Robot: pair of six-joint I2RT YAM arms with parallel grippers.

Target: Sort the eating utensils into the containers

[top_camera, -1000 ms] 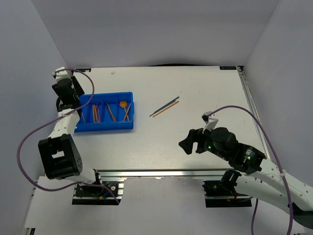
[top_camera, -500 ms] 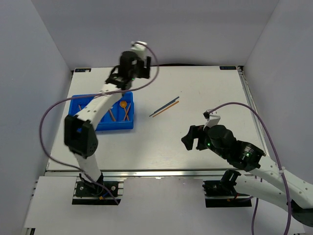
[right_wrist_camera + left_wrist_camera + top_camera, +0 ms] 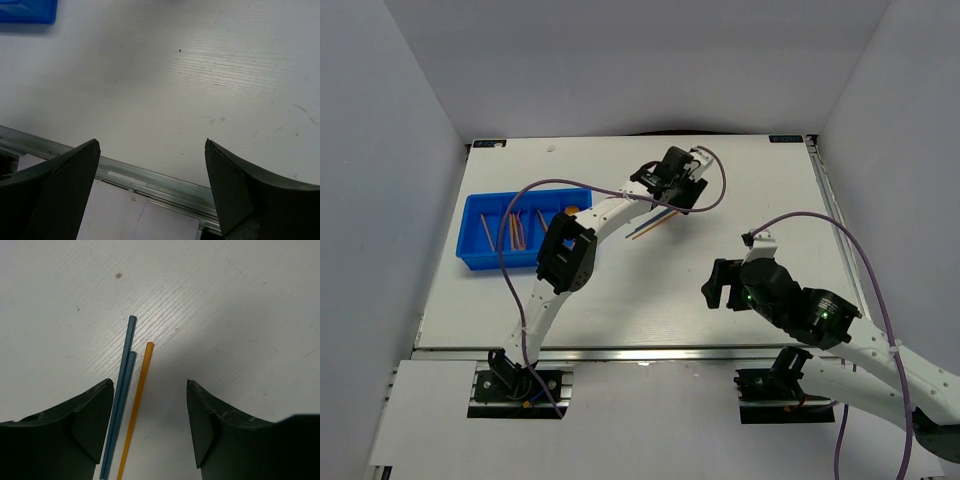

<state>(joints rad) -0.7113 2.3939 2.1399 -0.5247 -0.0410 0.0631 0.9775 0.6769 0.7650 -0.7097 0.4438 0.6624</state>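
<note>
Blue tray (image 3: 490, 262) with orange and dark utensils (image 3: 516, 232) — right end hidden behind left arm (image 3: 566, 262). Left gripper (image 3: 150, 390), right gripper (image 3: 150, 145) — jaws wide, empty.

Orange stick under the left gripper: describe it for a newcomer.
On the white table, right of the blue tray, the left gripper hangs open over three thin sticks. The orange stick is the only orange one, lying beside two blue sticks.

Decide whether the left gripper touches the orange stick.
Apart. The left wrist view shows the orange stick lying between the fingers of the open left gripper, with bare table and blue sticks separating them.
</note>
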